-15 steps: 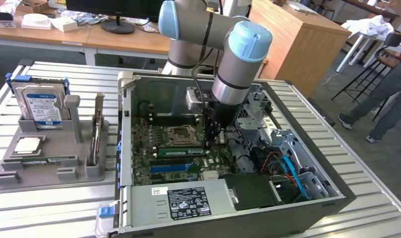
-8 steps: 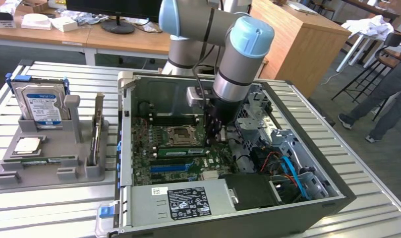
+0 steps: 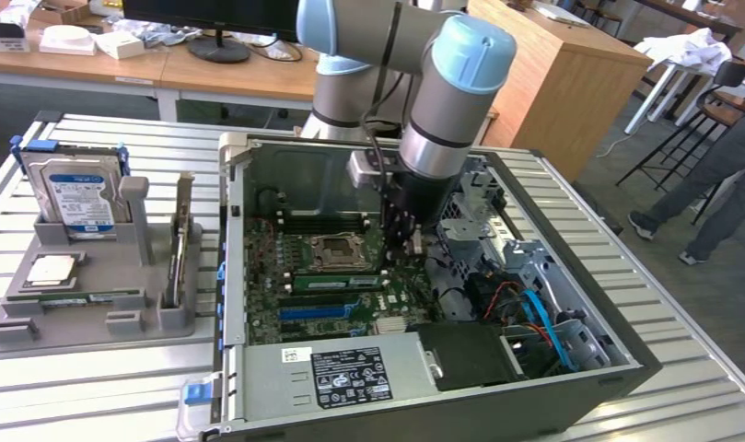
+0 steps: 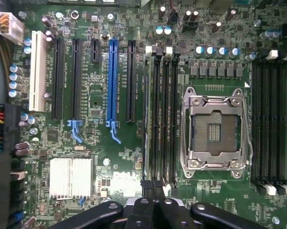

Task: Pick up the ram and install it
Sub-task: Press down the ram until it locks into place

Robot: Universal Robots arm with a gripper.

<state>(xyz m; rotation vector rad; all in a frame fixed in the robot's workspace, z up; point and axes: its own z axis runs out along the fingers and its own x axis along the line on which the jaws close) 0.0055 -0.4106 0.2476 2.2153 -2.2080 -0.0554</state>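
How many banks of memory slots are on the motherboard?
2. One bank lies between the empty CPU socket and the expansion slots; the other bank lies on the socket's opposite side. More could be hidden elsewhere.

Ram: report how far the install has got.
Done, it seems: a green ram stick appears to stand in a slot beside the empty processor socket, inside the computer case. In hand: the end effector is shut and low over the memory slots; it grips nothing. Left: whether the stick is fully seated and latched cannot be told.
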